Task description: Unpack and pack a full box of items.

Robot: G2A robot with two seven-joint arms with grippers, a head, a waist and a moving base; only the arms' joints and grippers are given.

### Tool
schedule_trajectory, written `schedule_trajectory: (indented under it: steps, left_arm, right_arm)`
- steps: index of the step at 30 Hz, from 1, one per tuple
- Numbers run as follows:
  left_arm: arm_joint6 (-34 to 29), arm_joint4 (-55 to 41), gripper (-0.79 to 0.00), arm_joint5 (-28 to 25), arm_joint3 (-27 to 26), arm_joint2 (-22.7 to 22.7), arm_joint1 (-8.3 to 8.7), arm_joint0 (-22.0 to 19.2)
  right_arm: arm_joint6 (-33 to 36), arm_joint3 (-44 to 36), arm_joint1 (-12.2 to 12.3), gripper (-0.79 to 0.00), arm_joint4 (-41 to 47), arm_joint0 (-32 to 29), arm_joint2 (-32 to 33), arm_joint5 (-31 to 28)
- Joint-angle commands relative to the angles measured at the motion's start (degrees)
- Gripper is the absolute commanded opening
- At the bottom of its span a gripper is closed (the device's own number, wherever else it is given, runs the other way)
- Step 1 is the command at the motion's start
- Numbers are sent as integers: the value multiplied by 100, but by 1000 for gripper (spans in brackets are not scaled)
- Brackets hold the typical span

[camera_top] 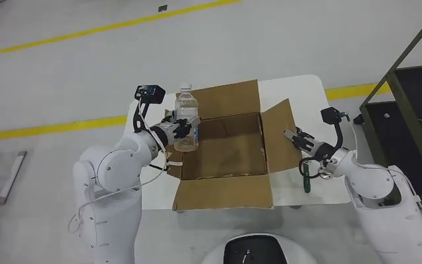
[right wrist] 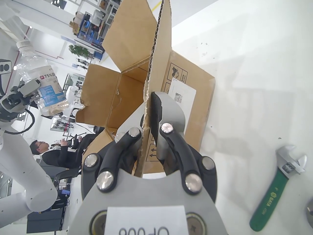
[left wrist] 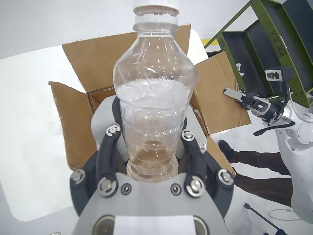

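Observation:
An open cardboard box [camera_top: 227, 99] stands on the white table [camera_top: 297, 89], all flaps spread, with bare cardboard showing inside. My left gripper [camera_top: 180, 128] is shut on a clear plastic bottle [camera_top: 186, 119] with a white cap, held upright above the box's left edge. In the left wrist view the bottle [left wrist: 154, 94] stands between the gripper's [left wrist: 151, 133] fingers. My right gripper [camera_top: 294, 137] is shut on the box's right flap [right wrist: 159, 50], whose edge runs between the pads [right wrist: 155, 110]. The right wrist view shows the bottle [right wrist: 46, 89] beyond the box.
A green-handled adjustable wrench [camera_top: 306, 179] lies on the table near the right gripper, also seen in the right wrist view [right wrist: 278, 184]. A dark green metal rack [camera_top: 395, 99] stands off the table's right side.

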Motion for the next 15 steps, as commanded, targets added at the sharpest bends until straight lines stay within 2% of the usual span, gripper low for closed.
schedule_trajectory:
  steps: [1, 7, 11, 15]
  left_arm:
    - [0, 0, -785, 0, 0, 0, 0, 0]
    - [83, -78, -785, 16, 107, 34, 1, 115]
    - [-80, -141, -785, 26, 377, 340, 5, 74]
    - [-59, -320, -785, 272, 664, 646, -21, -70]
  right_arm:
    - [-21, -10, 13, -785, 17, -11, 23, -6]
    - [-27, -35, 51, -785, 59, -46, 16, -42]
    - [-4, -64, 78, -785, 61, -73, -3, -97]
    - [-28, -134, 106, -785, 89, -118, 32, -100]
